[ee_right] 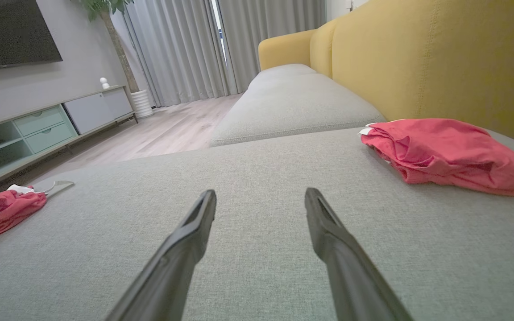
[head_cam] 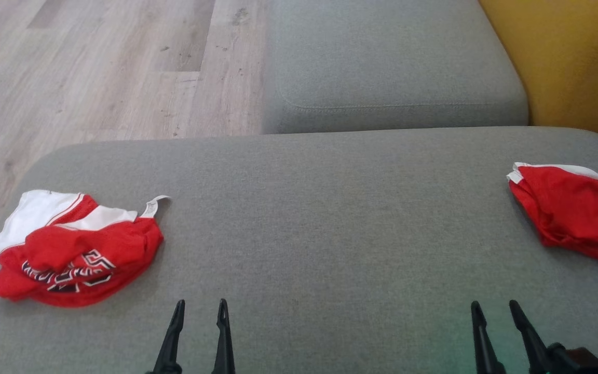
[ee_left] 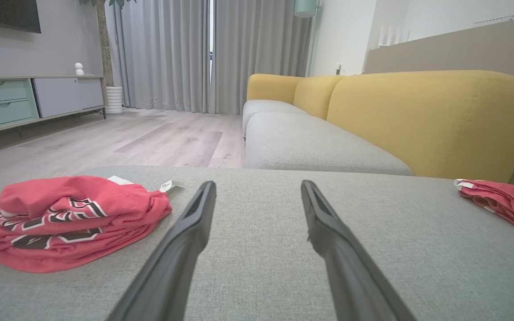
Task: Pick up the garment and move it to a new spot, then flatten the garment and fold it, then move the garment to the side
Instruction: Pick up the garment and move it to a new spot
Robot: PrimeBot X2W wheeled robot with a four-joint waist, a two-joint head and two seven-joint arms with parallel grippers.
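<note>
Clearly the crumpled garment (head_cam: 73, 249) lies forward-left of the released left hand (head_cam: 201, 303); the right hand (head_cam: 494, 303), also released, sits well apart.

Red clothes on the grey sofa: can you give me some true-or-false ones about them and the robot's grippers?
1. Two red garments lie on the grey cushion. True.
2. The lettered garment is on the robot's left and the plain garment is on its right. True.
3. The left gripper is holding the lettered garment. False: it is open and empty, and it is not touching the garment.
4. The plain garment is spread out flat. False: it is bunched up in a heap.
5. The right gripper is open with nothing in it. True.
</note>
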